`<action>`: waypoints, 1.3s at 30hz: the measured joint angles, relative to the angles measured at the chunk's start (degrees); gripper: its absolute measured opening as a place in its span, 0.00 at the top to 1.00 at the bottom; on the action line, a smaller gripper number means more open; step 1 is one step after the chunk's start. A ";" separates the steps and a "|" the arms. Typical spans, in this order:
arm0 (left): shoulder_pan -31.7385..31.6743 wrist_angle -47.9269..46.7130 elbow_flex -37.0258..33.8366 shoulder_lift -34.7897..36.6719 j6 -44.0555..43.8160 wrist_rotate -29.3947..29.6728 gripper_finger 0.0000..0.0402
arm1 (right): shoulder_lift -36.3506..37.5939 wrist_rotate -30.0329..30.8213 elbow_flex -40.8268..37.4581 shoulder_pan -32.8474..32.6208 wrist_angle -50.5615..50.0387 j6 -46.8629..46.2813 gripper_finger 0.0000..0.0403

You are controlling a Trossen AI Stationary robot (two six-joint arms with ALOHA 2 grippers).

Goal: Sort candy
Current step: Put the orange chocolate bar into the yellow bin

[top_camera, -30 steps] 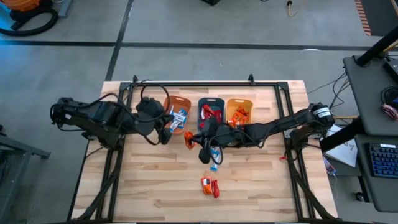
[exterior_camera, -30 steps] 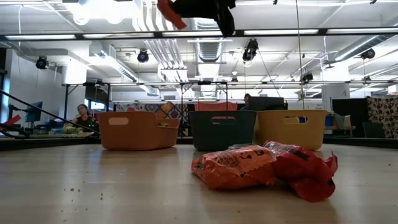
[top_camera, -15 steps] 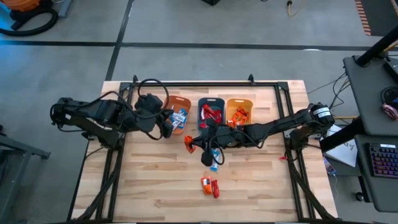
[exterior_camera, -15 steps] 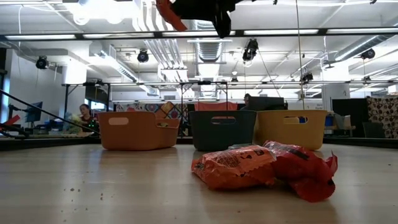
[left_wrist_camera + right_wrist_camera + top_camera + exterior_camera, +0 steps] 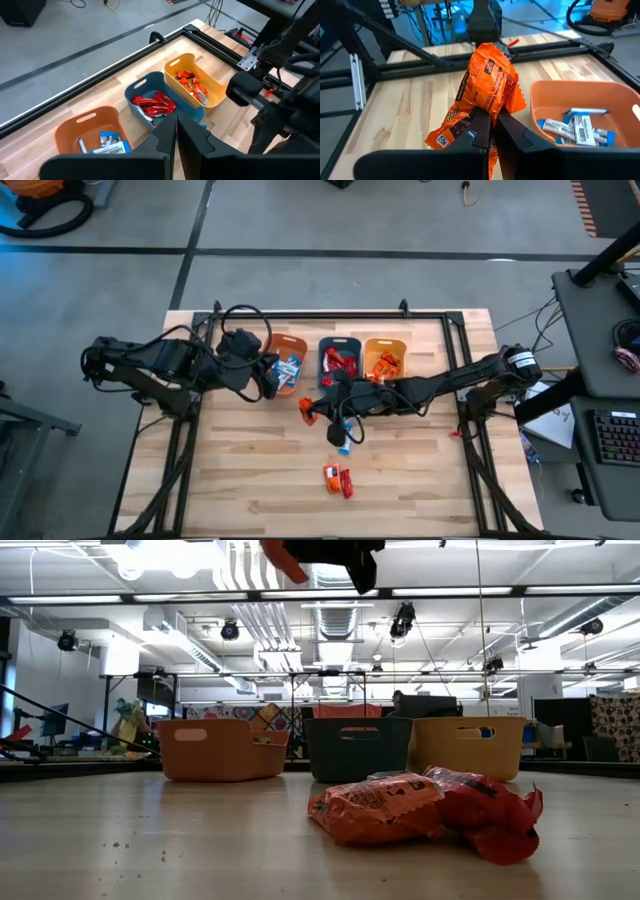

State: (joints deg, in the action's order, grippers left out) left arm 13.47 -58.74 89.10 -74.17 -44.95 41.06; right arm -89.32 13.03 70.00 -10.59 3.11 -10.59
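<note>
My right gripper (image 5: 312, 412) hovers above the table in front of the three bins, shut on an orange wrapped candy (image 5: 487, 92), which also shows at the top of the low view (image 5: 284, 560). My left gripper (image 5: 176, 132) is shut and empty, beside the orange bin (image 5: 290, 360). That bin holds blue-and-white candies (image 5: 576, 127). The teal bin (image 5: 340, 358) holds red candies (image 5: 155, 103) and the yellow-orange bin (image 5: 385, 358) holds orange ones (image 5: 191, 82). A blue candy (image 5: 344, 444) lies flat on the table, and an orange candy (image 5: 375, 808) and a red candy (image 5: 485, 812) lie side by side nearer the front. My right gripper pinches the orange candy between its two fingers (image 5: 481, 127) at the wrapper's lower part (image 5: 490, 112). The fingers reach in from the table's right. The candy is lifted clear of the table and sticks out beyond the fingertips, with its crimped end (image 5: 487, 47) free.
A black frame rail (image 5: 330, 315) runs along the far edge behind the bins. Bare wood lies to the left (image 5: 230, 470) and right (image 5: 420, 470) of the loose candies. In the low view, a person (image 5: 128, 725) sits in the room behind the table.
My left gripper has shifted a little beside the orange bin toward the far edge. My right gripper, still holding the orange candy, has shifted slightly toward the near edge. The candies on the table have stayed where they were.
</note>
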 joint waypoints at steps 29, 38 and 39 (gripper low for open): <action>0.00 0.02 0.00 -1.19 0.75 -0.03 1.00 | 19.68 18.61 -17.79 17.32 -30.33 -20.00 0.97; 0.30 -0.42 0.00 -4.26 1.36 -6.54 1.00 | 19.20 14.56 -17.99 22.87 -38.02 -27.08 0.87; 0.45 -0.82 0.00 -4.59 1.40 -7.59 1.00 | 19.15 13.46 -17.99 23.43 -38.18 -27.07 0.85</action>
State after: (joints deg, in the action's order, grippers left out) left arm 13.93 -59.56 89.10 -78.76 -43.56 33.47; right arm -70.17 26.49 52.01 12.84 -35.07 -37.66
